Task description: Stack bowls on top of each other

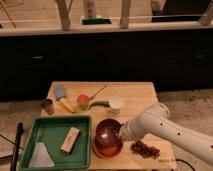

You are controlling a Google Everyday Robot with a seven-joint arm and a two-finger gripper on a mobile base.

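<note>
The dark maroon-brown bowl (105, 133) sits tilted inside or just above the wider orange-red bowl (108, 149), whose rim shows beneath it at the table's front centre. My gripper (120, 131), at the end of the white arm (165, 131) coming in from the lower right, is at the maroon bowl's right rim. Whether the maroon bowl rests fully in the orange-red one or is still held cannot be told.
A green tray (50, 129) at front left holds a wooden block (70, 139) and a pale wedge (41, 155). Behind the bowls stand a small white cup (116, 105), a small orange cup (83, 101), a green pepper (99, 104), a blue-headed tool (62, 96) and a tin (47, 106). Dark grapes (145, 149) lie at front right.
</note>
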